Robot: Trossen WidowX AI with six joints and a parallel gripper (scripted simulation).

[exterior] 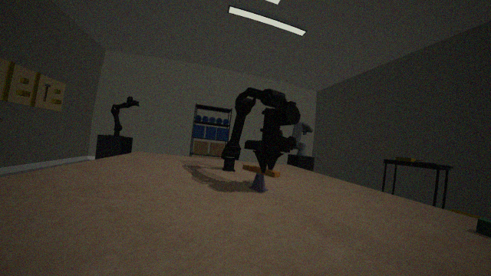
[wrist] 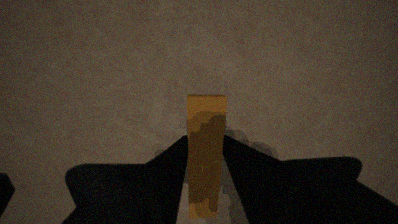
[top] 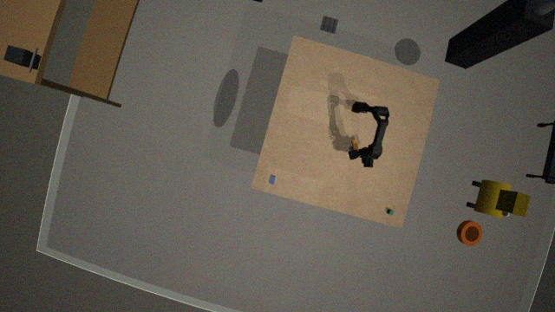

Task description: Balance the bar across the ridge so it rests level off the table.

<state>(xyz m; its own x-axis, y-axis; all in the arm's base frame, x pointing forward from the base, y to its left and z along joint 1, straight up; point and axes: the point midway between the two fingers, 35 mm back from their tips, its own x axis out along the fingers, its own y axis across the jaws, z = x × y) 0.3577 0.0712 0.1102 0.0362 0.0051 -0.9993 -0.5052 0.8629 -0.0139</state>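
An orange bar [top: 355,144] [exterior: 274,174] [wrist: 206,105] is pinched near its middle, off the table [top: 303,165] [exterior: 192,222]. My gripper [exterior: 267,171] [wrist: 204,139] points down and is shut on the bar, with a finger on each side of it. The purple ridge [exterior: 259,183] stands on the table just below the bar in the exterior view; its top appears close to the bar's underside, and whether they touch I cannot tell. In the top view the ridge is mostly hidden by the gripper, and in the wrist view I cannot make it out.
A blue block [top: 272,179] lies near one table corner. A dark green block [top: 390,211] [exterior: 484,227] lies near another. The arm [top: 381,134] [exterior: 238,126] bends over from its base and casts a shadow on the table.
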